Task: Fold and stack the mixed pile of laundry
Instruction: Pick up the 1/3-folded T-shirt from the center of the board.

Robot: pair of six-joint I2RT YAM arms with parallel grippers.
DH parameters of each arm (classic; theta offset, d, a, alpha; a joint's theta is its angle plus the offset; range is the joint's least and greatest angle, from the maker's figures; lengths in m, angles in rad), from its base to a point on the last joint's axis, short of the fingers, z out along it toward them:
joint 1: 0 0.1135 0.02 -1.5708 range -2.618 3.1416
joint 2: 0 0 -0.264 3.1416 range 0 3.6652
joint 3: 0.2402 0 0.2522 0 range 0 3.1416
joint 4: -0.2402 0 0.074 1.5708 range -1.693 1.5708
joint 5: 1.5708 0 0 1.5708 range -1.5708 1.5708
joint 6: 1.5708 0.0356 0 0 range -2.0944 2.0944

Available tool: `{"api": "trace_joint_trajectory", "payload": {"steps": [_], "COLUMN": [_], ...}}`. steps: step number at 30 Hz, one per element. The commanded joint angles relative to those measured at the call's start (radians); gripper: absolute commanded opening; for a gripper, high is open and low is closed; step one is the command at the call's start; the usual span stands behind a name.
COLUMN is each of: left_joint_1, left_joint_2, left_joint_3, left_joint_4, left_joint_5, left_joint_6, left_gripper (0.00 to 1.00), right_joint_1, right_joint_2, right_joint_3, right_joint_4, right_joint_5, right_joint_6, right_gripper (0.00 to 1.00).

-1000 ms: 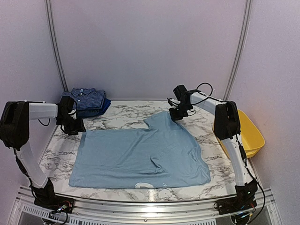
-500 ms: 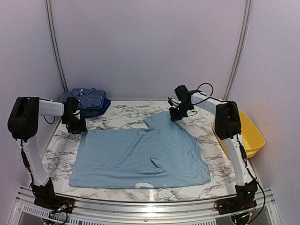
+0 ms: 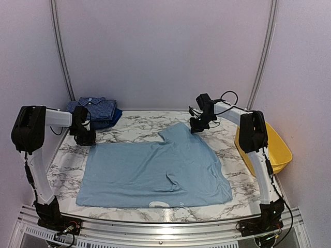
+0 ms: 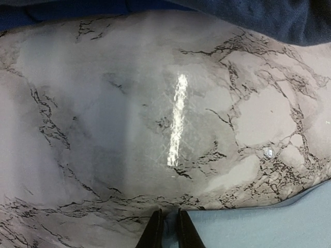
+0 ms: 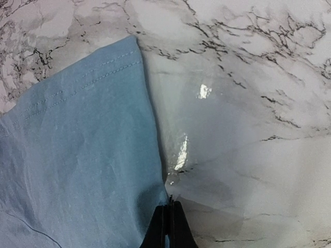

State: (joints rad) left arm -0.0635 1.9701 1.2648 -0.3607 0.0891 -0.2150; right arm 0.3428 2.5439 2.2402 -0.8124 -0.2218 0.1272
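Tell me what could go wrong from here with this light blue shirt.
1. The right gripper pinches, and the left gripper is still closing on, the light-blue T-shirt right at its edge, so a corner could slip out when lifted.
2. The left gripper sits close to the folded stack; a wide swing might knock it.
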Motion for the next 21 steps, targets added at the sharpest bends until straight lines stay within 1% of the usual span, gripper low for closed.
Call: {"api": "trace_joint_trajectory", "payload": {"steps": [1,4,7,13,21], "left_joint_1": [0.005,0.005,0.005,0.005,0.005], "left_joint_2": [0.008,-0.005,-0.027,-0.092,-0.185], "left_joint_3": [0.019,0.025,0.022,0.000,-0.064], "left_joint_4": [-0.008,-0.008,-0.008,-0.006,0.031], "left_joint_5": [0.014,0.013,0.007,0.003,0.034], "left_joint_6": [0.015,0.024,0.038,0.084,0.141], "left_gripper": [0.09,0.00,0.00,0.00,0.00], "right_joint_1": [-0.014,-0.019,-0.024,-0.025,-0.025], "right_joint_2": [-0.058,-0.067,-0.087,-0.167,-0.229], "right_joint_3": [-0.005,-0.005,-0.021,-0.118,-0.186], "right_joint_4": [0.013,0.020,0.026,0.081,0.100], "right_joint_5": [-0.015,-0.029,-0.043,-0.055,-0.064], "right_joint_6": [0.013,0.020,0.027,0.040,0.034], "right_gripper": [0.00,0.00,0.00,0.00,0.00]}}
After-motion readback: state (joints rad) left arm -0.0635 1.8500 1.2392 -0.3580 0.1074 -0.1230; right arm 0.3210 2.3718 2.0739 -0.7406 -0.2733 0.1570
